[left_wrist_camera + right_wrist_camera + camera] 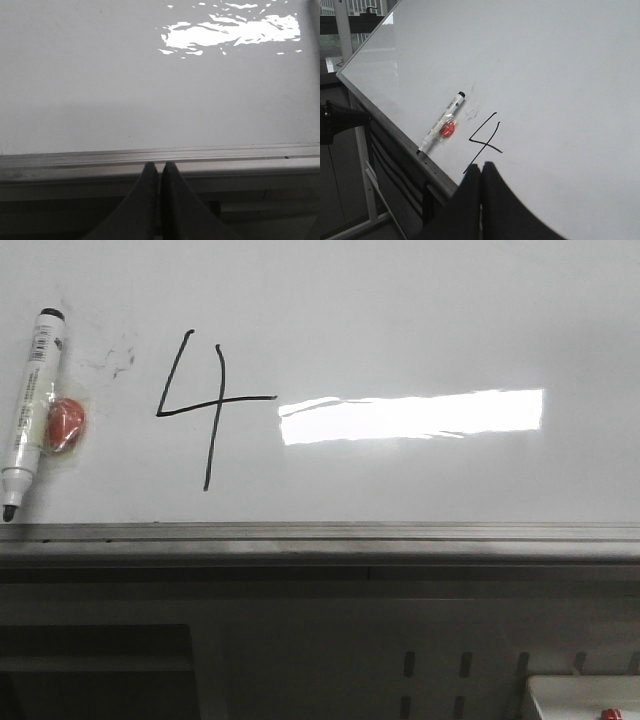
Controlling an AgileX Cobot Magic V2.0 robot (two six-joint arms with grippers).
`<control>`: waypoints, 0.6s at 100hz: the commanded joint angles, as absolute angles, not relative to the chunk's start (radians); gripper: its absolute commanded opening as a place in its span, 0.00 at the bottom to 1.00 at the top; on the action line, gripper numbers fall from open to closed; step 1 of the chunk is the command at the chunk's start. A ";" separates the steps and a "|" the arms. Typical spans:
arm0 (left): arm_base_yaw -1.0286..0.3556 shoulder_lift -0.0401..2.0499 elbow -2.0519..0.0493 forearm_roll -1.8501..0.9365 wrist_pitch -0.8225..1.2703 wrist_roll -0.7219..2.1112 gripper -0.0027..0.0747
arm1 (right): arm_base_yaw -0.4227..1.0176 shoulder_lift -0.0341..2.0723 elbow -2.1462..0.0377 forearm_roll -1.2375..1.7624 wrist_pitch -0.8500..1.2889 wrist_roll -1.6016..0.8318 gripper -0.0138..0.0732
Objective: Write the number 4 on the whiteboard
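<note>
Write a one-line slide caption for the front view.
A hand-drawn number 4 on the whiteboard, with a marker and red object to its left.

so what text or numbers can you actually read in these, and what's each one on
"4": hand-drawn in black, the number 4 on the whiteboard.
Print on the marker barrel label: too small and blurred to read.
Nothing else legible in any view.

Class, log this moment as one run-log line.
number 4: drawn | whiteboard | marker: on board, left of 4 | both end effectors shut, empty
</note>
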State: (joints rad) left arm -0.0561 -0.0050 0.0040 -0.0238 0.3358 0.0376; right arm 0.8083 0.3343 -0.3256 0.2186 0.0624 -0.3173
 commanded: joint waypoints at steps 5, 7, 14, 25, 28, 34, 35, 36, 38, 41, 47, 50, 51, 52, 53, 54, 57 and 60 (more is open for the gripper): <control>-0.054 -0.031 0.038 -0.022 0.284 0.031 0.01 | 0.735 0.340 -0.354 0.148 -0.046 -0.299 0.08; -0.054 -0.031 0.038 -0.022 0.284 0.031 0.01 | 0.713 0.340 -0.354 0.140 -0.046 -0.285 0.08; -0.054 -0.031 0.038 -0.022 0.284 0.031 0.01 | 0.626 0.340 -0.354 0.134 -0.044 -0.255 0.08; -0.054 -0.031 0.038 -0.022 0.284 0.031 0.01 | 0.461 0.340 -0.347 0.134 -0.040 -0.200 0.08; -0.054 -0.031 0.038 -0.022 0.284 0.031 0.01 | 0.404 0.340 -0.342 0.134 -0.040 -0.189 0.08; -0.054 -0.031 0.038 -0.022 0.284 0.031 0.01 | 0.321 0.334 -0.321 0.124 -0.042 -0.184 0.08; -0.054 -0.031 0.038 -0.022 0.284 0.031 0.01 | 0.302 0.330 -0.318 0.121 -0.042 -0.184 0.08; -0.054 -0.031 0.038 -0.022 0.284 0.031 0.01 | 0.293 0.328 -0.311 0.117 -0.042 -0.184 0.08; -0.054 -0.031 0.038 -0.022 0.284 0.031 0.01 | 0.270 0.320 -0.303 0.108 -0.039 -0.184 0.08; -0.054 -0.031 0.038 -0.022 0.284 0.031 0.01 | 0.244 0.305 -0.282 0.094 -0.035 -0.184 0.08; -0.054 -0.031 0.038 -0.022 0.284 0.031 0.01 | 0.201 0.257 -0.238 0.072 -0.031 -0.184 0.08; -0.054 -0.031 0.038 -0.022 0.284 0.031 0.01 | 0.184 0.230 -0.206 0.062 -0.026 -0.184 0.08; -0.054 -0.031 0.038 -0.022 0.284 0.031 0.01 | 0.180 0.223 -0.200 0.060 -0.024 -0.184 0.08; -0.054 -0.031 0.038 -0.022 0.284 0.031 0.01 | 0.171 0.208 -0.194 0.060 -0.021 -0.181 0.08; -0.054 -0.031 0.038 -0.022 0.284 0.031 0.01 | 0.166 0.201 -0.181 0.060 -0.020 -0.181 0.08; -0.054 -0.031 0.038 -0.022 0.284 0.031 0.01 | 0.157 0.186 -0.175 0.060 -0.017 -0.178 0.08; -0.054 -0.031 0.038 -0.022 0.284 0.031 0.01 | 0.138 0.157 -0.143 0.060 -0.009 -0.169 0.08; -0.054 -0.031 0.038 -0.022 0.284 0.031 0.01 | 0.119 0.128 -0.117 0.058 0.000 -0.156 0.08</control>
